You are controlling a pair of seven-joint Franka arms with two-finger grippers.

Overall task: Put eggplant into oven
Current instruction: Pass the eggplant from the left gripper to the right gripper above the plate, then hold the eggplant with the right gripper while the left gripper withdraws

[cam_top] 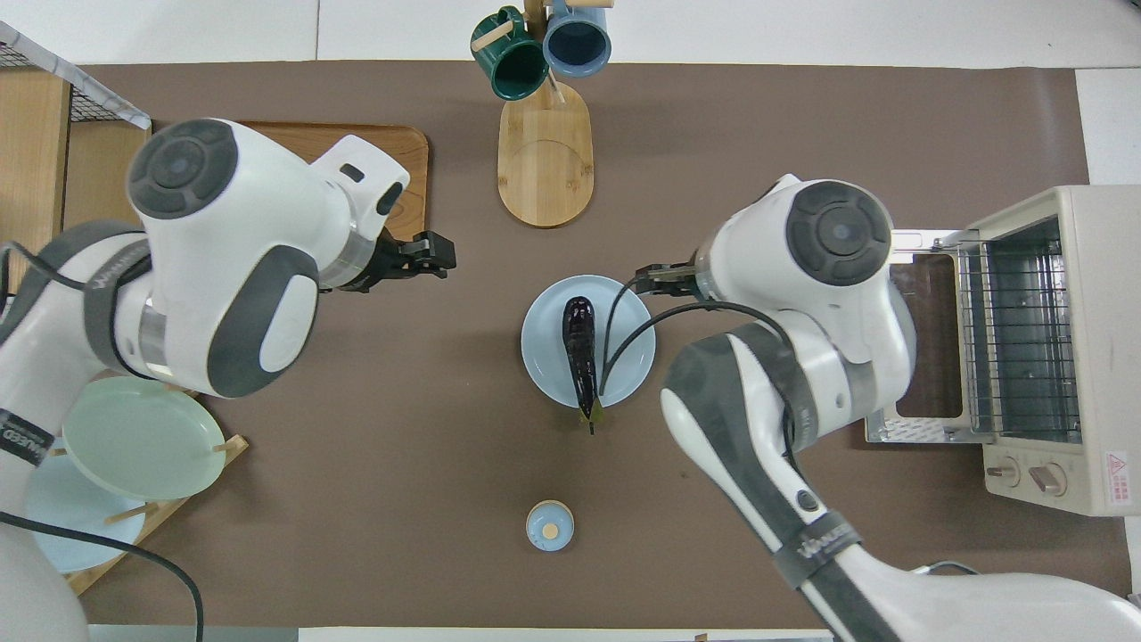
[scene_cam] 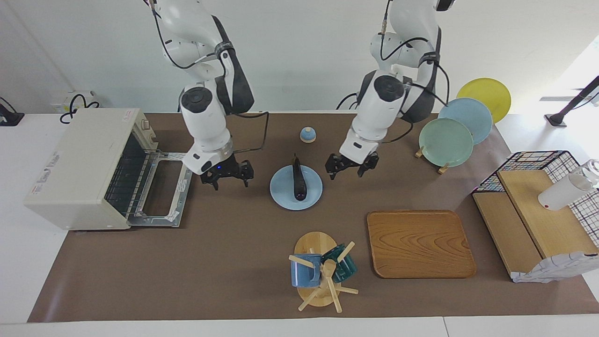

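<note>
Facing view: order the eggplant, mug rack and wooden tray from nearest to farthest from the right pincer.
From the right pincer, open, raised between oven and plate:
1. Eggplant, on the blue plate beside it.
2. Mug rack, farther from the robots, mid-table.
3. Wooden tray, toward the left arm's end.

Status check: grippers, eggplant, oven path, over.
Left gripper and right gripper open, empty. Eggplant lies on blue plate. Oven door down, path clear.
</note>
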